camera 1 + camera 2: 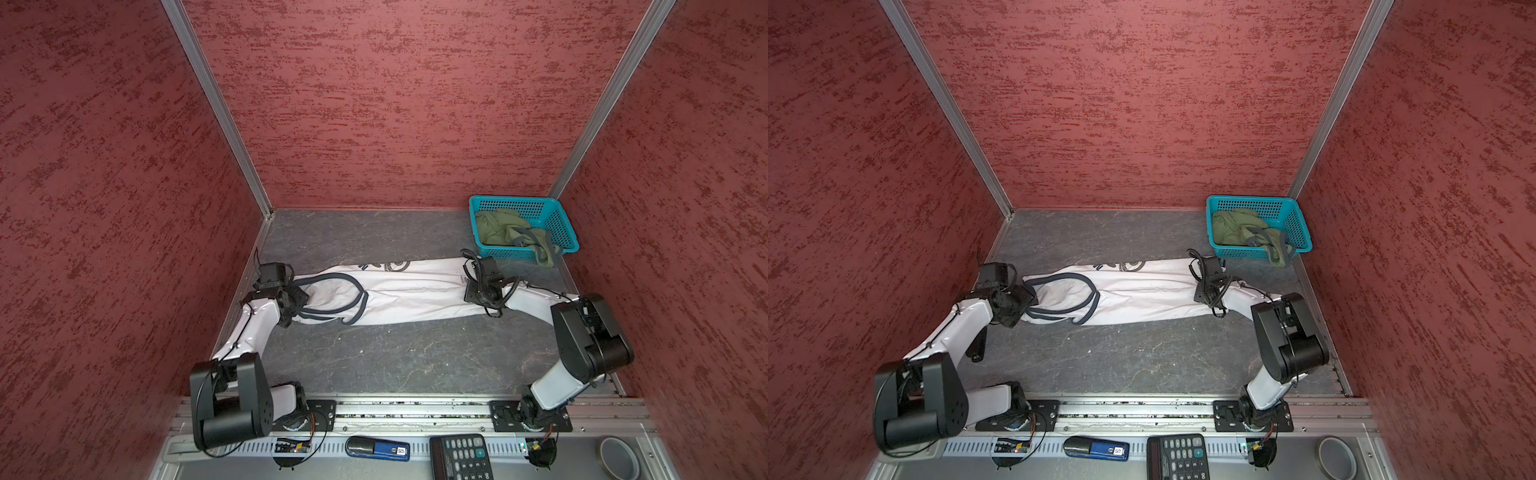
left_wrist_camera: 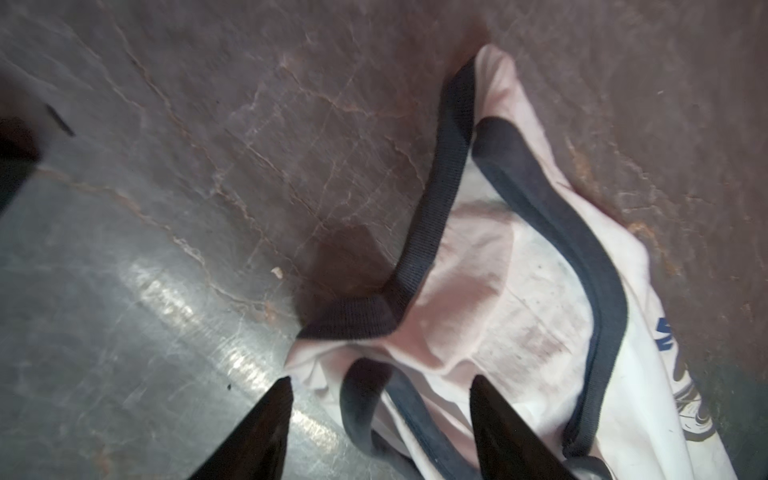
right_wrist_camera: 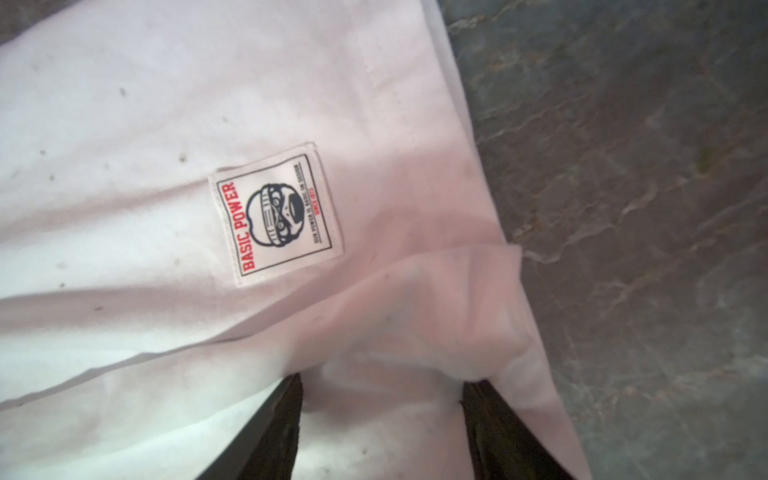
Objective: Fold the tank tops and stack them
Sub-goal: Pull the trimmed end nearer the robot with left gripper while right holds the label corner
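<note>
Grey marbled tabletop (image 1: 395, 365), white tank top (image 1: 407, 297) folded lengthwise — navy trim

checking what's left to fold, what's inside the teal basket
The olive green tank top lies crumpled inside the teal basket, with a grey-trimmed part hanging over the near rim. The cloth covers most of the basket floor, so anything beneath it cannot be seen.

Your two arms reach forward, elbows bent outward.
Left gripper (image 2: 382, 382) and right gripper (image 3: 382, 380) point down, jaws apart (only tips show).
</note>
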